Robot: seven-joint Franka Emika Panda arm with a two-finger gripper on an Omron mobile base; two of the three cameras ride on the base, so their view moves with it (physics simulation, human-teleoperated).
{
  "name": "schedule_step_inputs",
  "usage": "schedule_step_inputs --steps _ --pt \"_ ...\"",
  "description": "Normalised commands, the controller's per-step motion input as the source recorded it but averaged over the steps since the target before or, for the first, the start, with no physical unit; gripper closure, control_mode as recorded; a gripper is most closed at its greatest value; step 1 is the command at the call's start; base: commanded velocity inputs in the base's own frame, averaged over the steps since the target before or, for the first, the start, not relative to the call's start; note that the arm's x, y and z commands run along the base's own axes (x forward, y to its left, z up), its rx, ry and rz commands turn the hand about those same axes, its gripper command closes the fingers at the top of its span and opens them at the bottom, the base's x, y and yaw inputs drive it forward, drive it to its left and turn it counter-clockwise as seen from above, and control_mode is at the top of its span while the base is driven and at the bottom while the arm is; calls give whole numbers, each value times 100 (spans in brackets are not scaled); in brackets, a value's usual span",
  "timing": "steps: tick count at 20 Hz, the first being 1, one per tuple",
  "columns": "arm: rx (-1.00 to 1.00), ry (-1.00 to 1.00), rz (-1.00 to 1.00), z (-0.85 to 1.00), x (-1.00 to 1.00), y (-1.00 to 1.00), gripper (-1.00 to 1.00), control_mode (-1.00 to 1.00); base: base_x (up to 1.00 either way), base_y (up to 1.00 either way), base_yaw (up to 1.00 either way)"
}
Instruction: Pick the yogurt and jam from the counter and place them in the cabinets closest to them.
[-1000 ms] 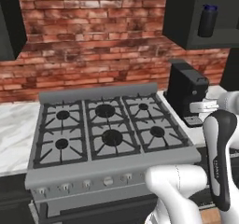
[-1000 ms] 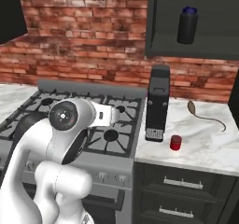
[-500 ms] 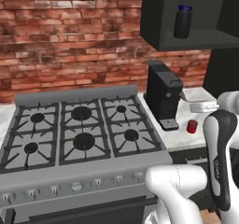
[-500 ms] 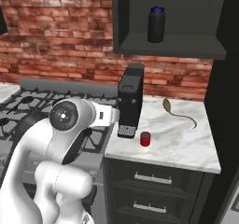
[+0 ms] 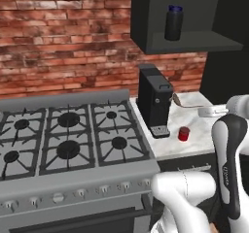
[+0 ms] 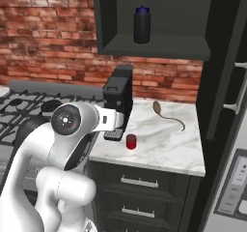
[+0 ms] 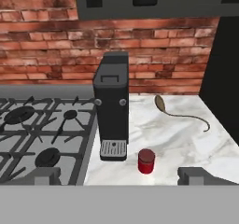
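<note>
1. The pincer [image 7: 119, 174] is standing wide apart and holding nothing; its two grey fingertips [image 7: 46, 175] are poking up at the lower left and lower right of the hand view, hanging above the near edge of the stove and tabletop.
2. The red jar [image 7: 146, 161] is sitting on the white marble tabletop [image 7: 186, 139], low and centre in the hand view, between the two tips but well beyond them.
3. Just left of the jar, the black coffee machine [image 7: 112, 105] is standing upright at the tabletop's left edge, beside the grey stove [image 7: 42, 134].
4. A brown spoon-like thing [image 7: 161, 103] with a long curved tail is lying on the marble behind the jar, right of centre.
5. In the left base view, the jar [image 5: 184, 133] is showing right of centre, near the machine's [image 5: 154, 100] foot.
6. In the right base view, a dark bottle with a blue cap [image 6: 142, 25] is standing in the open cabinet [image 6: 159, 46] at the top, above the machine.
</note>
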Motion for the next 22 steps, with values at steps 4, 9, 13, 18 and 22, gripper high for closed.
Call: schedule_step_inputs --steps 4,9,13,18,22 --pt "0 0 0 0 0 0 -100 100 0 -35 0" --pt "0 0 0 0 0 0 -100 100 2 -2 0" --pt "0 0 0 0 0 0 -100 100 34 0 0" --pt "0 0 0 0 0 0 -100 100 44 0 0" --pt "0 0 0 0 0 0 -100 100 40 0 0"
